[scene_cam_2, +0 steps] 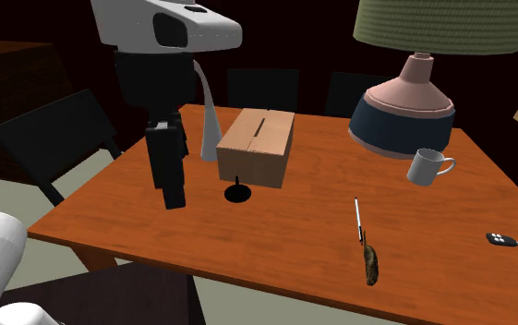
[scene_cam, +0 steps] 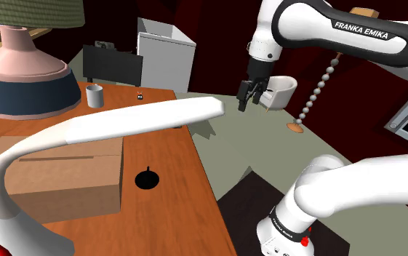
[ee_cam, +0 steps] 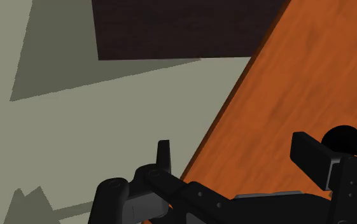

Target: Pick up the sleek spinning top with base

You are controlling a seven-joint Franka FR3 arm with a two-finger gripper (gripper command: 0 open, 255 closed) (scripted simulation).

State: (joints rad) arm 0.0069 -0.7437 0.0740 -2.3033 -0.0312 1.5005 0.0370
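Observation:
The spinning top [scene_cam: 147,179] is small and black, a thin stem on a flat round base, standing on the wooden table [scene_cam: 173,211] beside a cardboard box [scene_cam: 57,182]. In the second exterior view the top [scene_cam_2: 238,192] stands just in front of the box [scene_cam_2: 257,146]. My black gripper [scene_cam: 247,98] hangs open in the air past the table's edge, well off from the top and holding nothing. In the wrist view the fingers stand wide apart around my gripper [ee_cam: 237,159], and the top [ee_cam: 342,137] peeks out behind one finger [ee_cam: 310,156].
A big lamp [scene_cam_2: 414,102], a white mug [scene_cam_2: 427,167], a knife-like tool [scene_cam_2: 366,245] and a key fob [scene_cam_2: 501,239] share the table. A white curved desk lamp [scene_cam: 86,131] arches over the box. Dark chairs [scene_cam_2: 54,138] stand around the table.

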